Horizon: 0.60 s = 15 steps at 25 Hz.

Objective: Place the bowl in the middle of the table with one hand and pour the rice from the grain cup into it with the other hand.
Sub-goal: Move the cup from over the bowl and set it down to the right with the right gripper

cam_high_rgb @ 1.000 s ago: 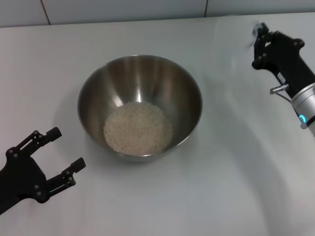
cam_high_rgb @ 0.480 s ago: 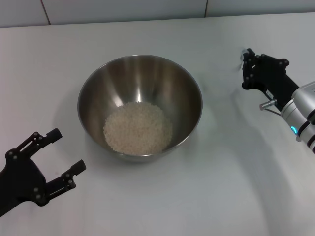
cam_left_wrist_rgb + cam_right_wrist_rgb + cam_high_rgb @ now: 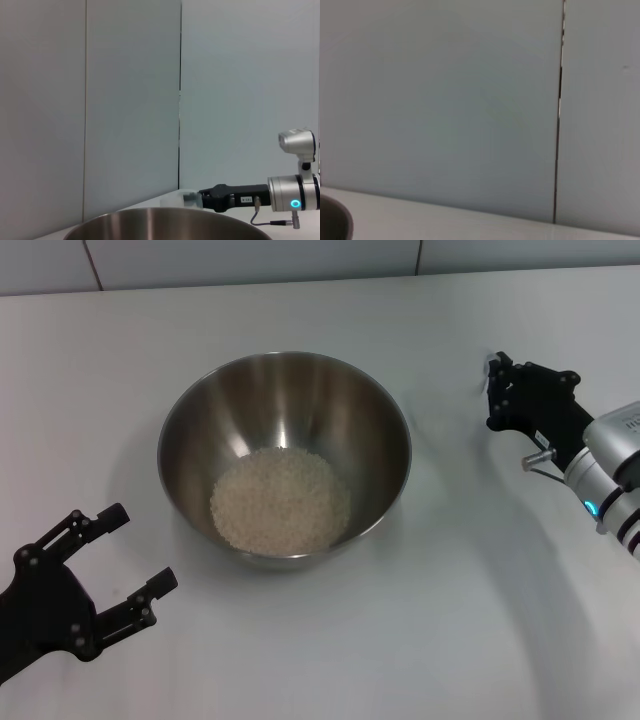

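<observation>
The table (image 3: 480, 640) carries the bowl (image 3: 375, 430) at its middle, and the rice (image 3: 280, 502) lies heaped in the bowl's bottom. My left gripper (image 3: 122, 565) hovers near the bowl on my left with fingers spread and empty. My right gripper (image 3: 492, 390), well apart on my right, pinches the grain cup (image 3: 179, 199), low over the tabletop.
</observation>
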Each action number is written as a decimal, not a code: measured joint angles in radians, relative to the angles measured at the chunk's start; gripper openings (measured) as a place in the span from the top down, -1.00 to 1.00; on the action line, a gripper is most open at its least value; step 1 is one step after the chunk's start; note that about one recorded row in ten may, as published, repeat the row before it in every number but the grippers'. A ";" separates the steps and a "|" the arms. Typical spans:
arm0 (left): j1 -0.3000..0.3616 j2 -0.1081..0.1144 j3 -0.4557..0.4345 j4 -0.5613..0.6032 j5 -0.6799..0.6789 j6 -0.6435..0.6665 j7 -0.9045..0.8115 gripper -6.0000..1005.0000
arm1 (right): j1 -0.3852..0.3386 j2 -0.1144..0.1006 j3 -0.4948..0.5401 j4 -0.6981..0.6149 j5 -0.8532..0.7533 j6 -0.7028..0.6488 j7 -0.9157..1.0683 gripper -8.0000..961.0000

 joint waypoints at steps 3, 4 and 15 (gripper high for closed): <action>0.000 0.000 0.000 0.000 0.000 0.000 0.000 -0.68 | 0.000 -0.001 0.000 0.001 -0.003 0.005 0.000 0.73; 0.000 0.000 0.000 0.000 0.000 0.000 0.000 -0.68 | -0.001 -0.001 0.000 0.002 -0.005 0.006 0.000 0.72; -0.005 0.000 -0.006 0.000 0.000 0.000 -0.008 -0.68 | -0.018 -0.006 0.009 -0.008 0.001 0.013 0.026 0.13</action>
